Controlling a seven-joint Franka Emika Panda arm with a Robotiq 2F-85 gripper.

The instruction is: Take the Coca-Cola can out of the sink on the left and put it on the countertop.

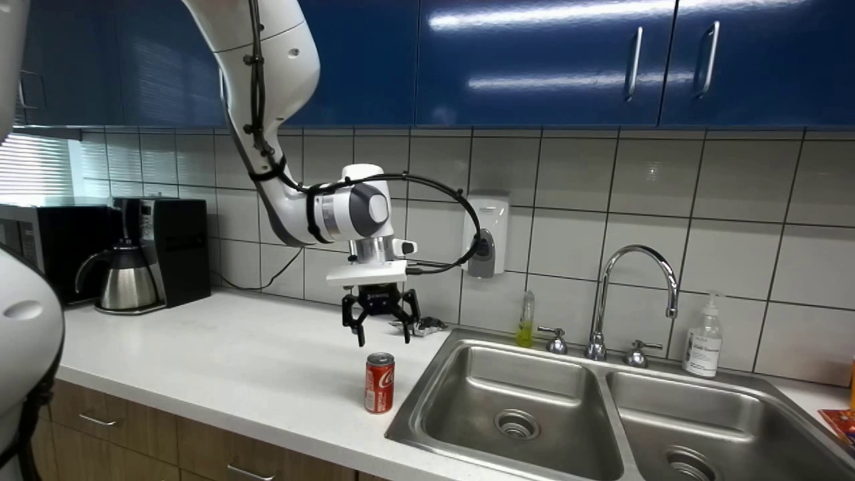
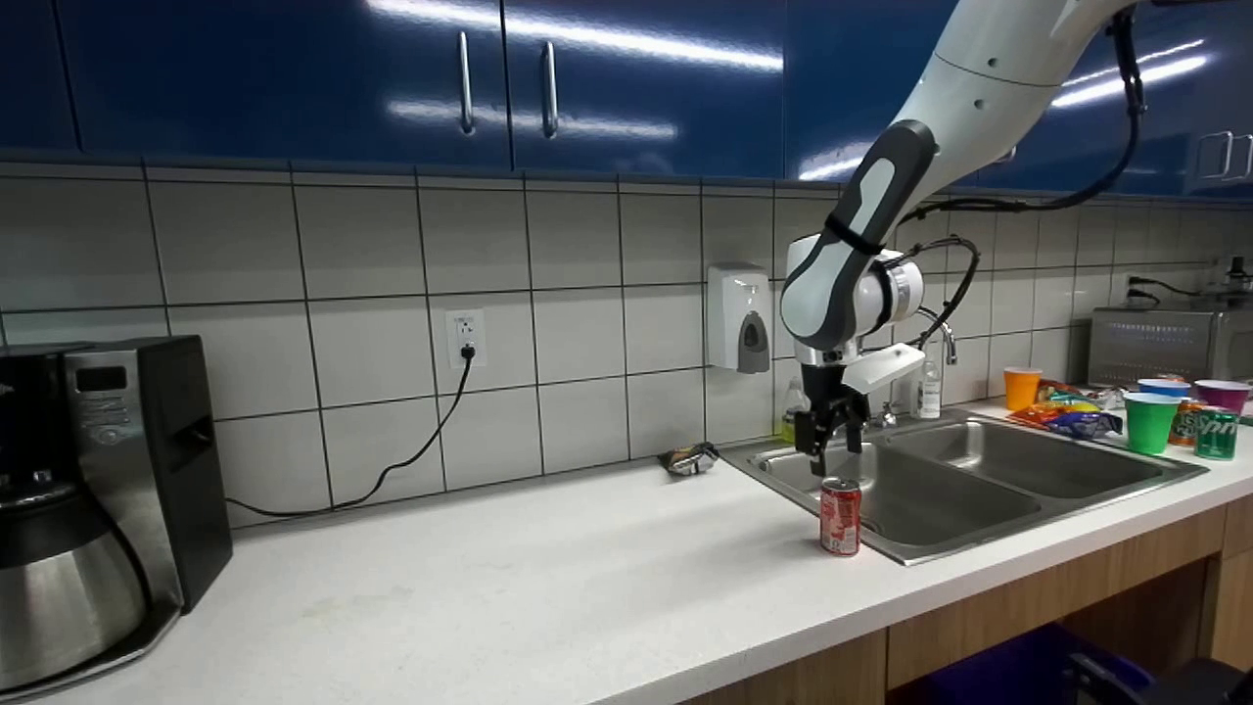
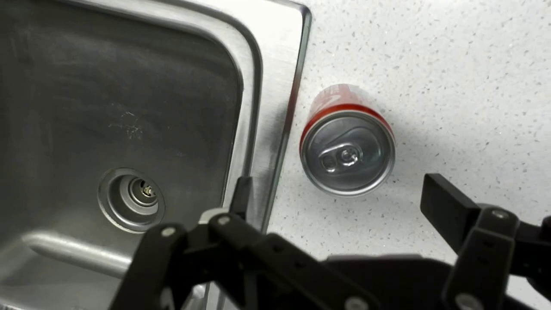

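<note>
The red Coca-Cola can (image 1: 379, 384) stands upright on the white countertop (image 1: 234, 347), beside the edge of the left sink basin (image 1: 461, 401). It stands there in an exterior view (image 2: 840, 519) too. In the wrist view the can (image 3: 348, 148) shows its silver top and pull tab, just right of the sink rim (image 3: 275, 86). My gripper (image 1: 384, 339) is open with nothing between its fingers. It points down above the can, apart from it. In the wrist view the gripper's fingers (image 3: 338, 189) are spread wider than the can, which lies ahead of them.
A faucet (image 1: 601, 287) and soap bottle (image 1: 703, 341) stand behind the sink. A crumpled wrapper (image 2: 690, 458) lies near the wall. A coffee maker (image 2: 117, 470) stands on the counter. Cups, including a green cup (image 2: 1150, 423), and a green can (image 2: 1217, 433) stand beyond the sink.
</note>
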